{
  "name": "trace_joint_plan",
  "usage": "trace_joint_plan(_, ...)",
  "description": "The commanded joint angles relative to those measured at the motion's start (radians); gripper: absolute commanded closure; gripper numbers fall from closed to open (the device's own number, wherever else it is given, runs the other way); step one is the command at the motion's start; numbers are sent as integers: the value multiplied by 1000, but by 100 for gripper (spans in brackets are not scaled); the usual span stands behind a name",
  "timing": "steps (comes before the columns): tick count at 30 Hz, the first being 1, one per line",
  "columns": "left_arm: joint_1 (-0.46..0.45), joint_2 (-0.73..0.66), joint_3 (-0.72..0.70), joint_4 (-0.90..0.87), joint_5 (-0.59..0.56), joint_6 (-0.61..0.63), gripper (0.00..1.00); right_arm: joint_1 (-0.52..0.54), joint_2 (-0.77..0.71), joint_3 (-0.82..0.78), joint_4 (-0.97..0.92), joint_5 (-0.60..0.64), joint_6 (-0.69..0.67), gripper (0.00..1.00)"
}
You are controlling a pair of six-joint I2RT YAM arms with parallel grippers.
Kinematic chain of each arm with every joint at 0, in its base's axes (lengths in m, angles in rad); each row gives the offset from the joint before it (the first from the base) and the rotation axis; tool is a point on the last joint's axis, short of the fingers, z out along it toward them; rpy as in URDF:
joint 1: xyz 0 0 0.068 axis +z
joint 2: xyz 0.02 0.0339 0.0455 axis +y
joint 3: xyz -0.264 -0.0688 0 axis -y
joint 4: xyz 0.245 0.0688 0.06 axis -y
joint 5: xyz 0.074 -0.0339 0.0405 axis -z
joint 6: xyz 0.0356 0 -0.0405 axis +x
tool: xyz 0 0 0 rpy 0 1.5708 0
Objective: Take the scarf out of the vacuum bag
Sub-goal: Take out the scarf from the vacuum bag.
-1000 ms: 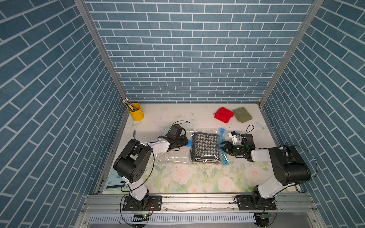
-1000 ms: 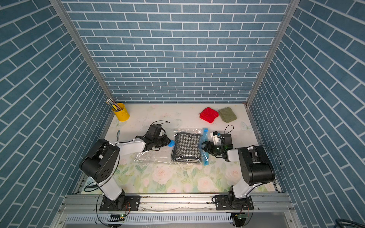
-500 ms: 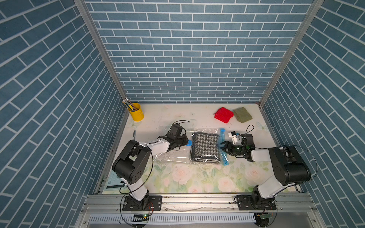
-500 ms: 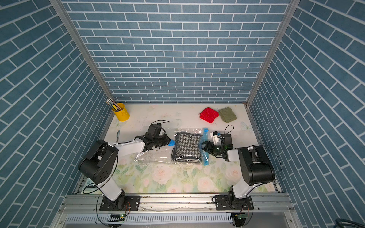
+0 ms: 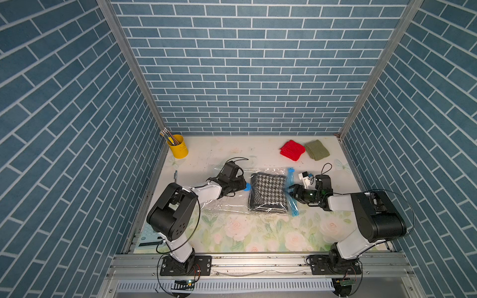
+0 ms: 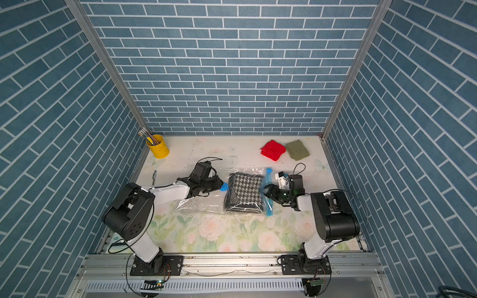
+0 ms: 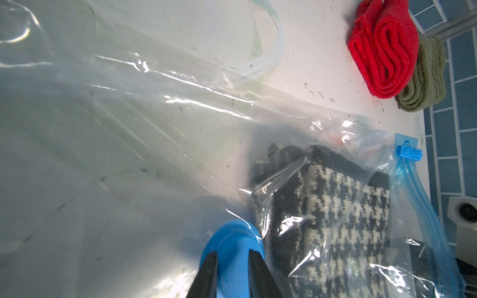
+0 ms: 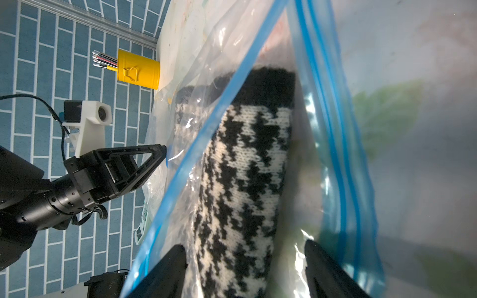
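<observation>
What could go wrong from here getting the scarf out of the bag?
The right gripper, jaws open, straddles the scarf at the zip strip; closing may pinch plastic too, dragging the vacuum bag.
The left gripper holds only the valve cap; a hard pull might slip it free.

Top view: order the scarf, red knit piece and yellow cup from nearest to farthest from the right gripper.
1. scarf, inside the vacuum bag, at the right gripper.
2. red knit piece, near the back wall.
3. yellow cup, far back corner, left arm's side.
</observation>
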Motion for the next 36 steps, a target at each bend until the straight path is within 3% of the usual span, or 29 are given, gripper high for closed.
trace_joint_plan(1, -12, -20, 6, 20, 7, 5, 74, 4, -4, -3, -14, 16, -15, 24)
trace_joint_plan(36, -20, -41, 5, 19, -3, 0, 74, 4, -20, -8, -14, 13, -13, 24)
